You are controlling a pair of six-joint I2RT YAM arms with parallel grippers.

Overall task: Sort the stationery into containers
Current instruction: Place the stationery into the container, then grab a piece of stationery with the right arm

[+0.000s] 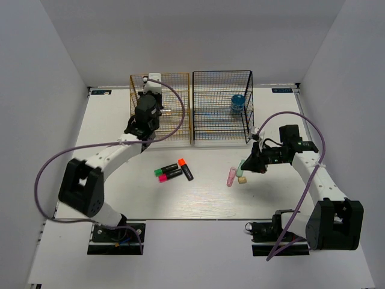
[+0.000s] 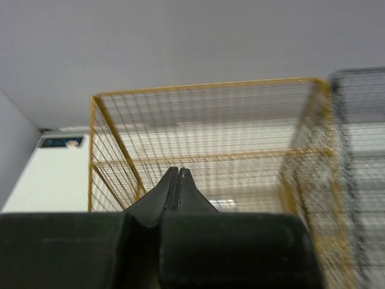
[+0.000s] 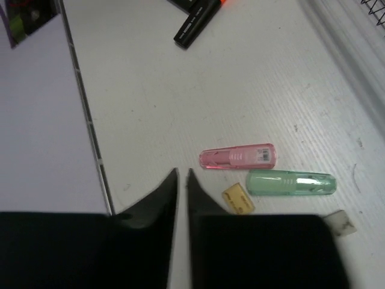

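Holding right gripper (image 3: 181,176) fingers all but pressed together, pinching nothing, just short of pink stick (image 3: 238,157) and green stick (image 3: 291,182) lying side by side on table (image 3: 150,108). Spotting tan scrap (image 3: 238,199) right beside both — risking a mixed grab, or a nudge rolling the sticks away, if descending without spreading first. Holding left gripper (image 2: 178,174) fingers pressed tight, empty, facing gold rack (image 2: 204,158) with black rack (image 2: 361,120) just beside it — risking a mesh snag if pushing closer. Leaving three highlighters (image 1: 171,173) loose mid-table, well apart from both racks; noting blue jar (image 1: 238,103) inside black rack. Judging sort as partway done, sticks looking like next pick for right arm.
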